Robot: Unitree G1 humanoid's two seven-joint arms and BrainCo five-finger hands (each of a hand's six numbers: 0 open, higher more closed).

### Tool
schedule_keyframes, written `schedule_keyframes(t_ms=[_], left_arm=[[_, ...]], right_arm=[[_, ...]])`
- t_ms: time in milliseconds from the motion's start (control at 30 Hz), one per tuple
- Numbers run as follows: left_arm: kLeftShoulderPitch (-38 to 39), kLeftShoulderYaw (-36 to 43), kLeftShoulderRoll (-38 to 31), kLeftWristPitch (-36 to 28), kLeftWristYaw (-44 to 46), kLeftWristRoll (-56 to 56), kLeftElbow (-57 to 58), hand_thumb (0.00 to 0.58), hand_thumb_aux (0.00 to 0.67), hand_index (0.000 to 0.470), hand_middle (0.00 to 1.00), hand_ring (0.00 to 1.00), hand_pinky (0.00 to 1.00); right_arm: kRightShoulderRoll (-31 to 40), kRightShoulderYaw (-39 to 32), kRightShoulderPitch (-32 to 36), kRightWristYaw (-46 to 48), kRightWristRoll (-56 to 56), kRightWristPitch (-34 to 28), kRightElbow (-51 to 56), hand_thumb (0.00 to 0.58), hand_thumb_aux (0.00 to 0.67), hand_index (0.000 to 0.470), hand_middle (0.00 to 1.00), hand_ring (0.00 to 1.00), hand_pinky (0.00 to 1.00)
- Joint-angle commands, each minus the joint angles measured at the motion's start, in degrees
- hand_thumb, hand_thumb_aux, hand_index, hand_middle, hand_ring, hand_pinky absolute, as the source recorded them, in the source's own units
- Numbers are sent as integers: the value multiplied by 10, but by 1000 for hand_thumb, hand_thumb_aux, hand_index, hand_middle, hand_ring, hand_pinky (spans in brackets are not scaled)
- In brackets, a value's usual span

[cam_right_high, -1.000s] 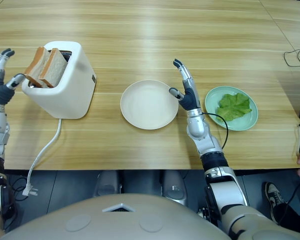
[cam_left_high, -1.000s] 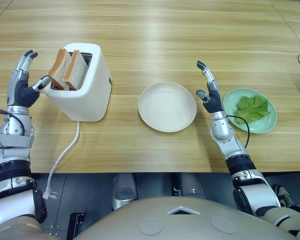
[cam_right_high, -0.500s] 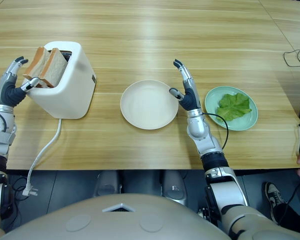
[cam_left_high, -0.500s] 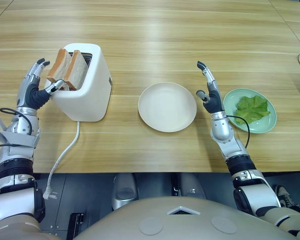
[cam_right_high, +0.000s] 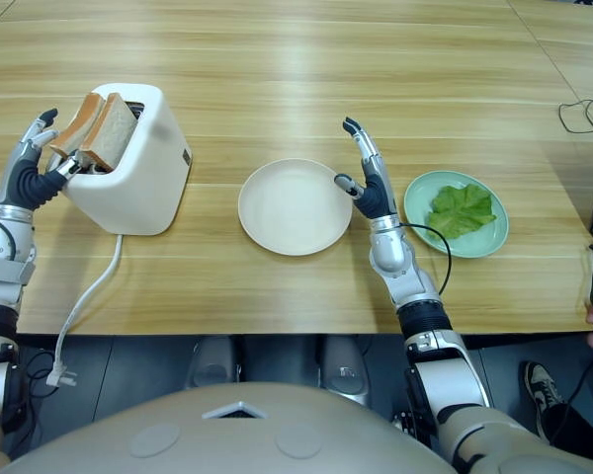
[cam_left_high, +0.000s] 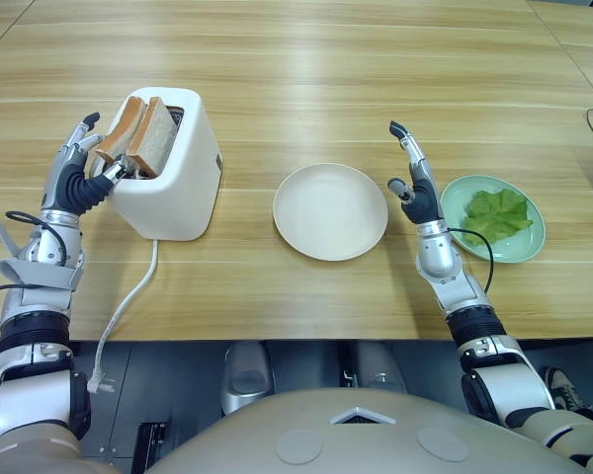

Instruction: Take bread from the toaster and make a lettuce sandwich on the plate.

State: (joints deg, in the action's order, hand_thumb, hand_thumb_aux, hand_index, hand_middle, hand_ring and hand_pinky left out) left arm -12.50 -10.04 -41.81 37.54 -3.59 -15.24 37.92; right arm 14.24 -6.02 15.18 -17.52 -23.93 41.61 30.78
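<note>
— Since a second ago the left hand (cam_left_high: 74,183) has shifted slightly lower and closer and now lies against the toaster (cam_left_high: 178,188), at the outer slice (cam_left_high: 122,126). What does one eye add to the other?

— Right eye view takes in a black cable (cam_right_high: 581,107) looping at the far right of the table; the left eye view catches just its tip.

— Anything hard to read?

— Both slices sit part sunk in the slots. Whether the left hand actually holds the outer slice cannot be told. The toaster's white cord (cam_left_high: 128,296) drops off the near edge.

— And the right hand (cam_left_high: 415,188)?

— Upright, fingers spread, holding nothing, between the plate (cam_left_high: 330,211) and a green dish (cam_left_high: 529,247).

— Contents?

— The toaster carries the outer slice and a second slice (cam_left_high: 156,138), both leaning toward the left hand. The dish holds one lettuce leaf (cam_left_high: 496,215).
</note>
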Motion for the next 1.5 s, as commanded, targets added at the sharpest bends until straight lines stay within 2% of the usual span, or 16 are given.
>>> schedule_keyframes(t_ms=[33,700,767,800,833,867,1167,1500], left_arm=[[8,0,15,13,40,48,-34,580,662,455,0,0,0],[-37,-69,78,-13,100,218,-113,580,670,460,0,0,0],[-42,-76,80,-18,98,222,-116,580,670,460,337,337,337],[-46,-79,82,-20,96,222,-117,580,670,460,337,337,337],[-49,-82,82,-21,95,222,-118,580,670,460,627,627,627],[-52,-84,83,-23,94,222,-119,580,670,460,1000,1000,1000],[-91,-101,94,-30,89,237,-146,580,670,460,1000,1000,1000],[-132,-84,136,-72,98,271,-248,580,670,460,1000,1000,1000]], right_arm=[[2,4,-1,1,5,-6,2,0,0,0,0,0,0],[-1,2,-3,2,4,-7,1,0,0,0,0,0,0],[-1,2,-3,2,4,-7,0,0,0,0,0,0,0],[-1,2,-4,2,4,-7,0,0,0,0,0,0,0],[-1,2,-4,1,3,-7,0,0,0,0,0,0,0],[-1,2,-4,1,3,-7,0,0,0,0,0,0,0],[0,4,-5,1,3,-8,-3,0,0,0,0,0,0],[8,11,0,0,5,-10,-6,0,0,0,0,0,0]])
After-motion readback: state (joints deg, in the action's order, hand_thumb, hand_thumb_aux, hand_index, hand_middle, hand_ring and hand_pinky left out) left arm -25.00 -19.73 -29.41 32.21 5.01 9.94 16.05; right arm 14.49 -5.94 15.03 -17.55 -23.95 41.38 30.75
